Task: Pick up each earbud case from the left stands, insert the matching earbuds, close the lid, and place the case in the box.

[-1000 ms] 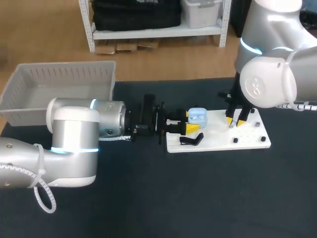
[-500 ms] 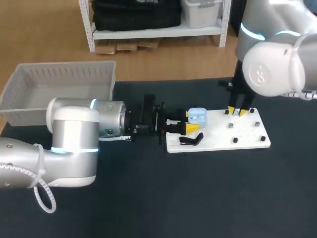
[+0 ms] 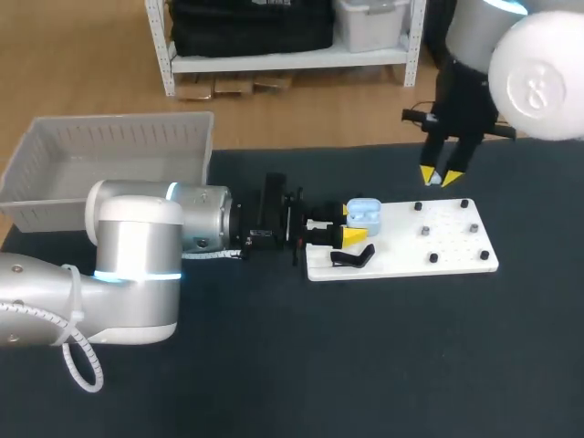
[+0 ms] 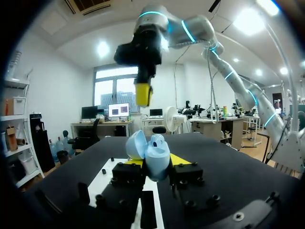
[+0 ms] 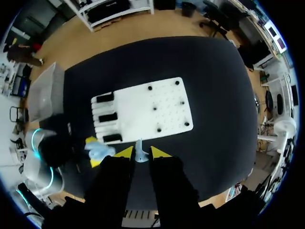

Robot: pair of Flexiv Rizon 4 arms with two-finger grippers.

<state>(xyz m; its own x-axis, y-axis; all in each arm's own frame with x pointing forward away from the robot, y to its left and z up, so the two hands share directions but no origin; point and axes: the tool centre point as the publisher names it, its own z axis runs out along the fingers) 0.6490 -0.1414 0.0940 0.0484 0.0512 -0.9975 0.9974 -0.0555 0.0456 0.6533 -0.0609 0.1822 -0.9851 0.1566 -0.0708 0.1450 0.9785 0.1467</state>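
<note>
A light blue earbud case [image 3: 365,213] with its lid up is held upright in my left gripper [image 3: 351,224], at the left end of the white board [image 3: 401,255]. In the left wrist view the case [image 4: 152,152] sits between the yellow tips of that gripper [image 4: 155,163]. My right gripper [image 3: 441,177] hangs above the board's far edge. From the right wrist, this gripper [image 5: 142,152] is shut on a small white earbud [image 5: 138,155], high over the board [image 5: 157,119] and the case [image 5: 99,150].
A pale plastic basket [image 3: 55,196] stands at the table's back left. Black stands [image 5: 108,117] line the board's left end. Several small black pegs [image 3: 426,231] dot the board's right half.
My right gripper has risen off the white board and drawn back toward its far edge, still shut on the earbud. The left arm and the case have not moved.
</note>
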